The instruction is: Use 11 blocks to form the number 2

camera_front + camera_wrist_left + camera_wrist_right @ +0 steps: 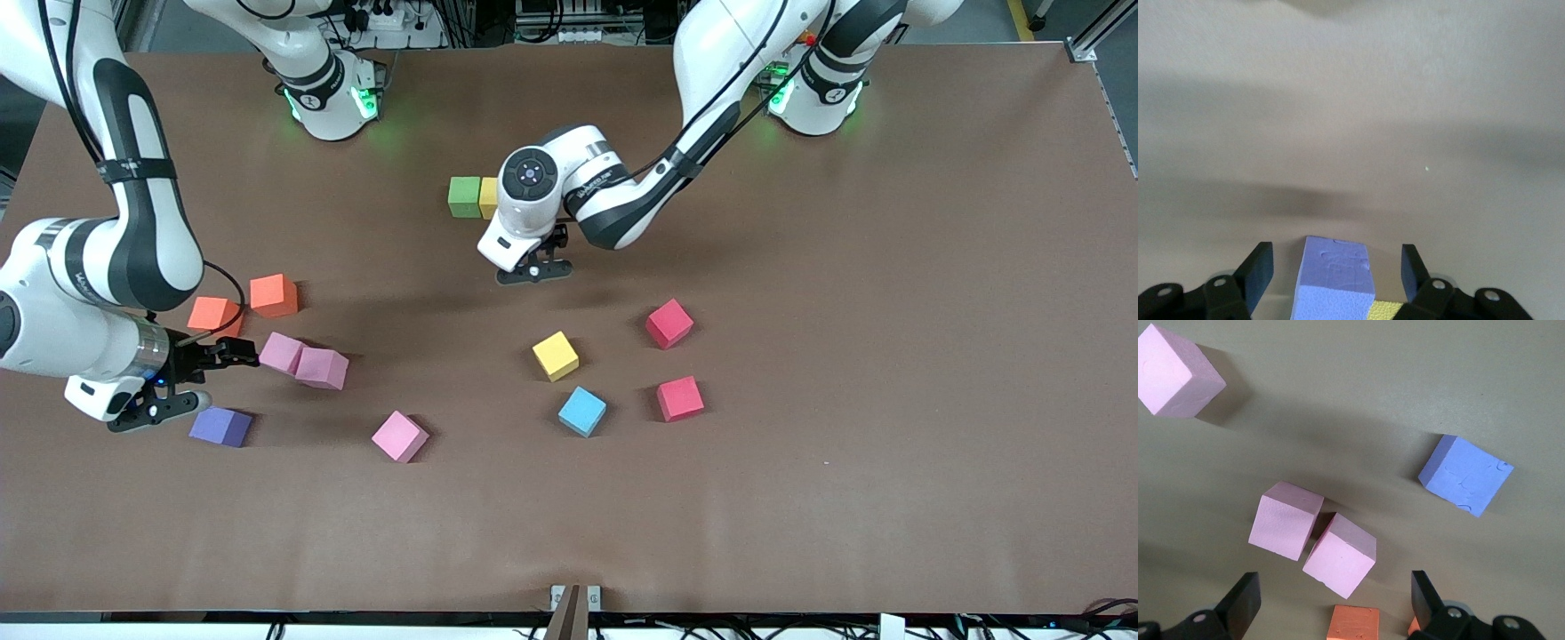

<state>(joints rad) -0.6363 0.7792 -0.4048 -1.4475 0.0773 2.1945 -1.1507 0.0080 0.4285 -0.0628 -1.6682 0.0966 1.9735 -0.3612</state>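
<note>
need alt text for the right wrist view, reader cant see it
Seen from above a brown table, the right end effector hangs open over two touching pink cubes. An orange cube shows between its fingers; a purple cube and a third pink cube sit apart.

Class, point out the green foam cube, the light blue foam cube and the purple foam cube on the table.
Green foam cube (464,195), front view, top face.
Light blue foam cube (582,410), front view, top face.
Purple foam cube (220,426), front view, top face.
</note>
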